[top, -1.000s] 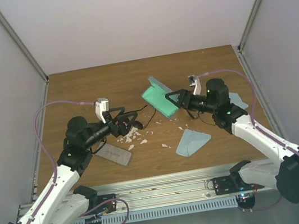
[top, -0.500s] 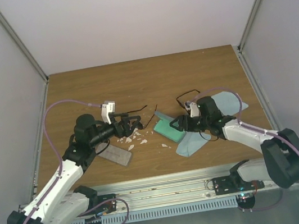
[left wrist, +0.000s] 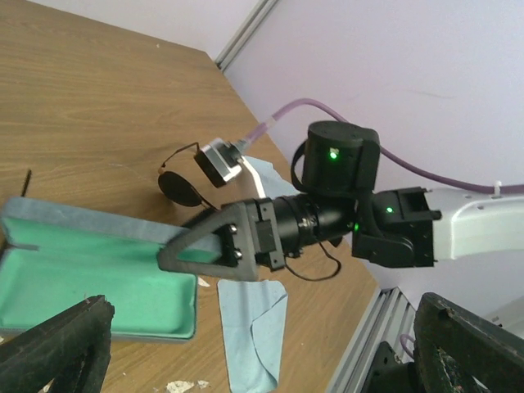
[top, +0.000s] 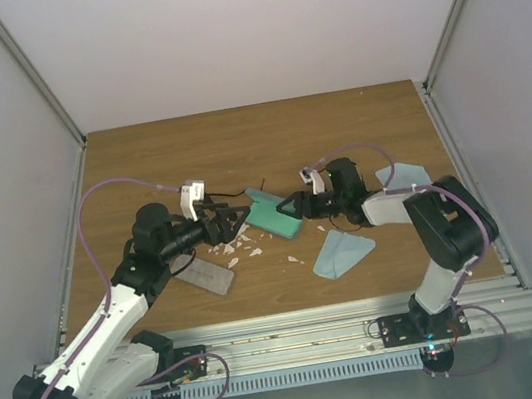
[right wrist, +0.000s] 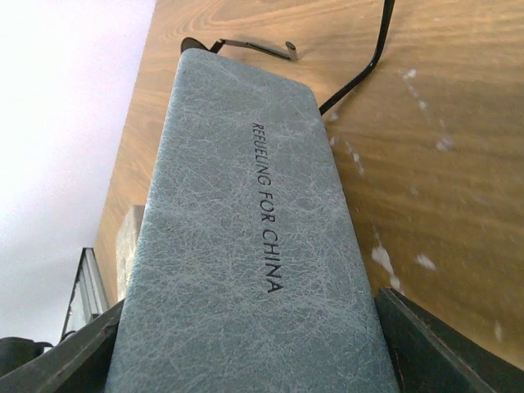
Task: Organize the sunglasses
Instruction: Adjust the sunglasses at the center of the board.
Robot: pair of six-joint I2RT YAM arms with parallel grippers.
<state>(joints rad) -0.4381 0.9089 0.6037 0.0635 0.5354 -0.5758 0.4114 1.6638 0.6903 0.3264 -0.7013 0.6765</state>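
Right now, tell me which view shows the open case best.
Left wrist: the open case is large, its green lining plain. The top view shows the case small; the right wrist shows only its grey lettered outside.

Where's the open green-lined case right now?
Top view, mid-table: the green-lined case is gripped by the right tool, directly between it and the open left tool.

Grey case cut off at bottom edge — sunglasses mostly hidden behind far end.
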